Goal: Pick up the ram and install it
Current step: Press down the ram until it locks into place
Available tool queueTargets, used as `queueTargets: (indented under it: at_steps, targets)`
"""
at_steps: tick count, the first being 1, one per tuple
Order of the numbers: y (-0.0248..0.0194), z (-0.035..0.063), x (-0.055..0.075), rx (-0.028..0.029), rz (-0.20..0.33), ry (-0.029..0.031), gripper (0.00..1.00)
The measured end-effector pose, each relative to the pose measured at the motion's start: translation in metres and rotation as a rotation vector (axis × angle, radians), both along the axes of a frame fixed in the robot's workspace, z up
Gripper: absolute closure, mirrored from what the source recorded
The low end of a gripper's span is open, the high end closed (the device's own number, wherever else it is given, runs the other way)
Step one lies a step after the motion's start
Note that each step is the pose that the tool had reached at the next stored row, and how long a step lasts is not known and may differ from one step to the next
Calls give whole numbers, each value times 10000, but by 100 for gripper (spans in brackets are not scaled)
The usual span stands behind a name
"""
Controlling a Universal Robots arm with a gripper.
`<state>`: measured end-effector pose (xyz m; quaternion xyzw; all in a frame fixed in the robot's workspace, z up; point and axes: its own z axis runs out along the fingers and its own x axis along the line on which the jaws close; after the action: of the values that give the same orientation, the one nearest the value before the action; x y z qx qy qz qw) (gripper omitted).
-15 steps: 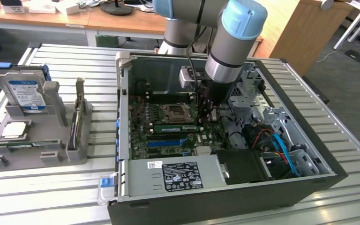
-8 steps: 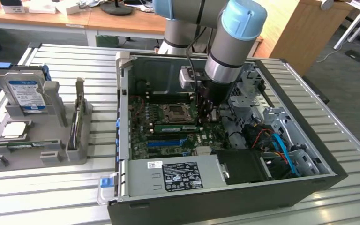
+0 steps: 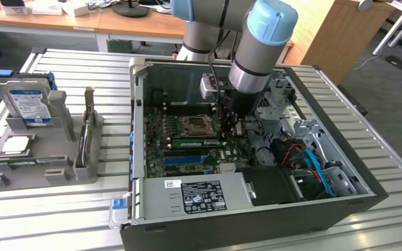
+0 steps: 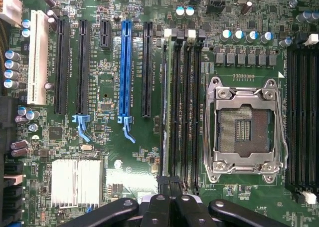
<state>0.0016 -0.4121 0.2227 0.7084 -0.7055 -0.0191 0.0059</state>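
Note:
The ram [image 3: 196, 142] is a long green stick that sits in a memory slot just in front of the CPU socket [image 3: 194, 125] on the motherboard inside the open PC case. In the wrist view the ram [image 4: 165, 112] appears edge-on in the outermost of the black slots beside the socket [image 4: 244, 127]. My gripper [image 3: 230, 124] hangs low inside the case over those slots. Its black fingers are shut together [image 4: 170, 183] above one end of the slot row, with nothing between them. Whether the tips touch the ram I cannot tell.
A grey holder [image 3: 54, 175] on the exterior view's left carries a blue-labelled hard drive [image 3: 30, 104], a silver CPU chip [image 3: 17, 145] and a thin board standing on edge [image 3: 88, 125]. The case walls, drive cage [image 3: 285, 99] and cables [image 3: 313, 162] crowd the arm.

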Motion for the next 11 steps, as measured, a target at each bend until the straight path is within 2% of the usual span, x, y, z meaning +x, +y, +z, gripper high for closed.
queueTargets:
  at_steps: [3, 11]
  targets:
    - [1, 8, 0, 9, -1, -2, 89]
    - [0, 139, 0, 1, -1, -1, 89]
